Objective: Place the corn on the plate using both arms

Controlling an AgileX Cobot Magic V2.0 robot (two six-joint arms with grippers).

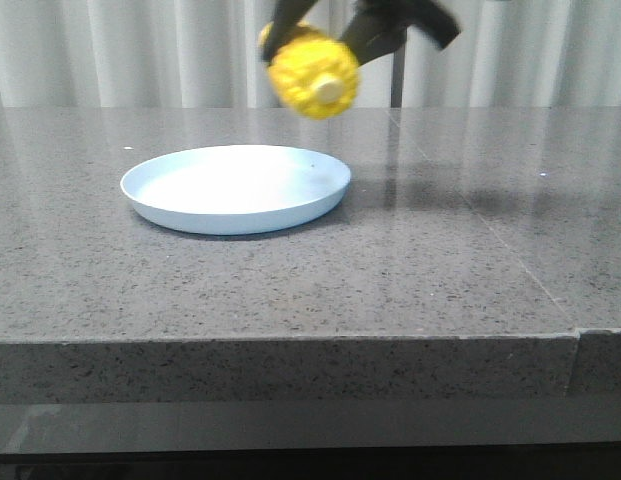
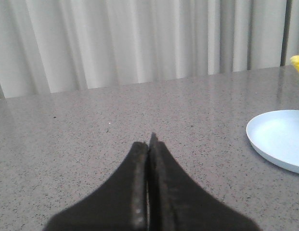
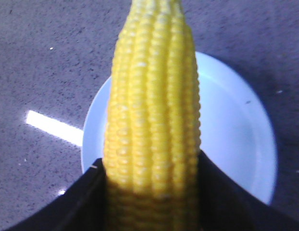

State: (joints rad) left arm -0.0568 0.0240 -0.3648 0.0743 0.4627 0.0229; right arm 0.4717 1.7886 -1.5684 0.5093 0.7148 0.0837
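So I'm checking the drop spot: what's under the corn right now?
The plate lies under the corn, which the right hand holds in the air. The rim showing on both sides looks bare. The cob hides the strip of plate straight below it.

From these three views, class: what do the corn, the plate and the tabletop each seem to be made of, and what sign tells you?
The corn: glossy, very uniform bright yellow kernels; could be real or a plastic model.
The plate: smooth pale blue-white with a soft sheen and thin rim, probably plastic or melamine, perhaps glazed ceramic.
The tabletop: grey speckled polished stone, granite or a look-alike, with faint reflections.
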